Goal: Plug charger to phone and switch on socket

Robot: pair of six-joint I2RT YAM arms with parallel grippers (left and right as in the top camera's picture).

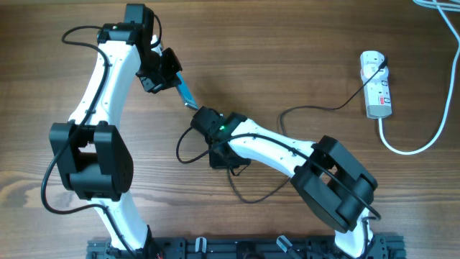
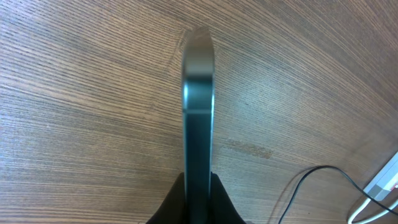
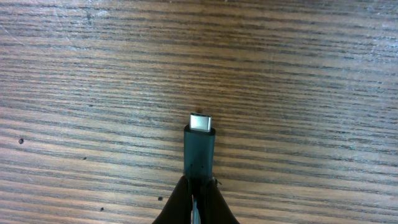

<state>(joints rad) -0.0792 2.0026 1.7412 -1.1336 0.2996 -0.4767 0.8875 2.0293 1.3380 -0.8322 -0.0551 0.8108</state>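
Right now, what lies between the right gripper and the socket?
Overhead view: between the right gripper and the socket, only the charger, its thin black cable, crosses bare table, ending plugged into the socket.

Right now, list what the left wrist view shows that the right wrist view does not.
Only left wrist: the phone, edge-on, plus a stretch of charger cable at lower right. Only right wrist: the charger connector, metal tip pointing away. Both: a closed pinch at the bottom edge (left fingers, right fingers) and the wooden table.
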